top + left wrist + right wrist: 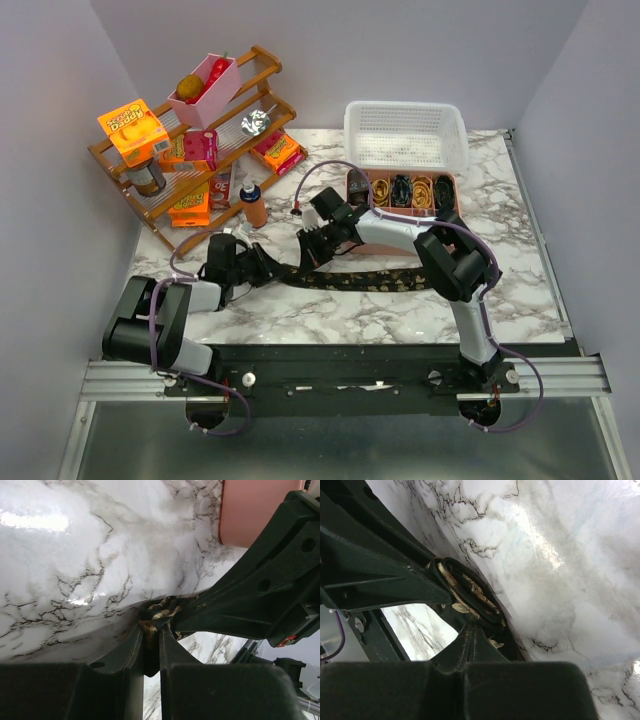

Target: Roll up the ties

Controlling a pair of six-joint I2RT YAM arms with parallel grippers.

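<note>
Top external: we judge the roll just begun. The tie (380, 281) lies toward six o'clock on the tabletop (520, 290); left pincer (272, 270) and right pincer (312, 255) both clamp its nine o'clock end. Next: wind tightly.

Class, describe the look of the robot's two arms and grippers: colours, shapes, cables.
The left arm and right arm pair black joints with silver-grey links. Thin purple cables loop along both. The left gripper and right gripper have black tapered fingers.
</note>
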